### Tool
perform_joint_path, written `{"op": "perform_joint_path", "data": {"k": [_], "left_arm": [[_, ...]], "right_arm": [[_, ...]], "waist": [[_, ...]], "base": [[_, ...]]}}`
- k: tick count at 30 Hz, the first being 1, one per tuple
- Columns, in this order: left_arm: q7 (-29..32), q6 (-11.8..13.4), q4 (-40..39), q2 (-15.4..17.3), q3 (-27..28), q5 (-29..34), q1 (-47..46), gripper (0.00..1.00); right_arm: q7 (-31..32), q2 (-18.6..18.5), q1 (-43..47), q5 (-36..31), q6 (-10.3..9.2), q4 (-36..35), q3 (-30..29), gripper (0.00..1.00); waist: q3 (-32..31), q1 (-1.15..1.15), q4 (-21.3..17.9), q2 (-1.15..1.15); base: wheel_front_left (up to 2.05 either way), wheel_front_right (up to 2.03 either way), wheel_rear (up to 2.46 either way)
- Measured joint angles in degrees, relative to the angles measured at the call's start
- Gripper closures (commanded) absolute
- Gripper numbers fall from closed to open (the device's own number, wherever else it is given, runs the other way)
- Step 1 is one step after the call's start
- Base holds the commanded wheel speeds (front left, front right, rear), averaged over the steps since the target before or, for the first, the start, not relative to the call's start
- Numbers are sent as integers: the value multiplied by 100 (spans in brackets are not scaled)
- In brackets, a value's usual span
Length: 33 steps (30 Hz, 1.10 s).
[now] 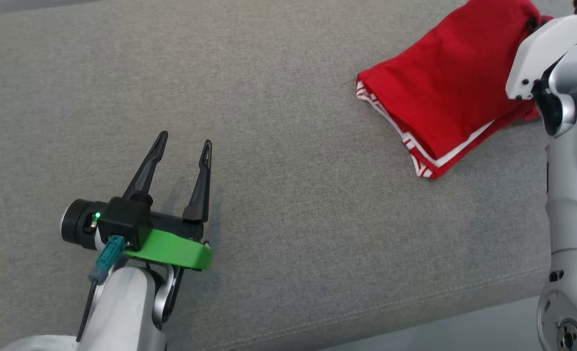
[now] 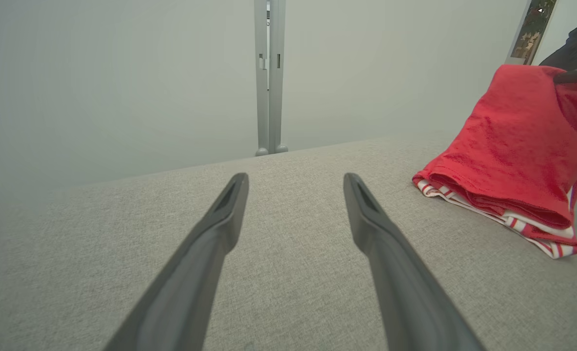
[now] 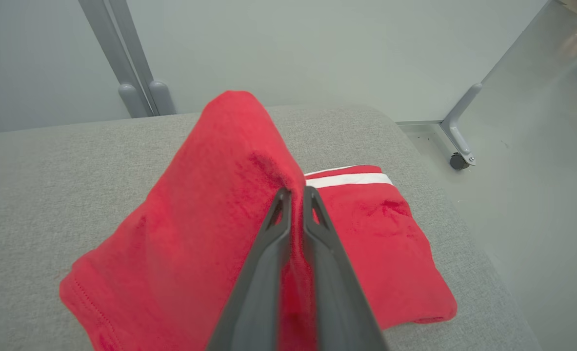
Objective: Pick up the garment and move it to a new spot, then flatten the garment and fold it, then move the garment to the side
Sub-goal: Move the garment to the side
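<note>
at the far right of the grey cushion (image 1: 288, 97), the right gripper (image 3: 296, 191) is clamped on a raised fold of the red garment (image 1: 444, 87), while the left gripper (image 1: 185, 139), well apart, has its jaws wide.

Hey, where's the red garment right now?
The garment is upper right in the head view, on the grey cushion near its right end. The right gripper pinches one fold up, and the open left gripper sits apart to its left.

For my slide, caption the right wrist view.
Right gripper shut on a raised fold of the red garment over grey cushion.
</note>
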Motion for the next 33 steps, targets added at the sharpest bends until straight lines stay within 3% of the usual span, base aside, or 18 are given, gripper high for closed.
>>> {"op": "perform_joint_path", "data": {"k": [11, 20, 21, 23, 24, 33], "left_arm": [[1, -1, -26, 357, -381, 64, -368, 0], [2, -1, -94, 570, -656, 82, -649, 0], [13, -1, -103, 581, -700, 82, -669, 0], [33, 0, -116, 590, -756, 81, -698, 0], [35, -1, -118, 597, -789, 81, -704, 0], [35, -1, -119, 526, -962, 48, -761, 0]], "right_arm": [[-504, -119, -862, -299, 0, 368, -1079, 100], [-876, -512, -1053, -1160, 0, 517, -2288, 100], [-946, -569, -1054, -1272, 0, 543, -2342, 91], [-1162, -673, -1056, -1440, 0, 608, -2403, 13], [-1251, -721, -1058, -1544, 0, 632, -2421, 0], [-2374, -906, -1212, -2132, 0, 900, -2232, 0]], "waist": [[768, 1, -490, 0], [1262, 0, -410, 0], [1292, 0, -366, 0], [1347, 0, -278, 0], [1376, 0, -233, 0], [1549, 0, 50, 0]], "base": [[0, 0, 0], [0, 0, 0], [0, 0, 0], [0, 0, 0], [0, 0, 0], [0, 0, 0]]}}
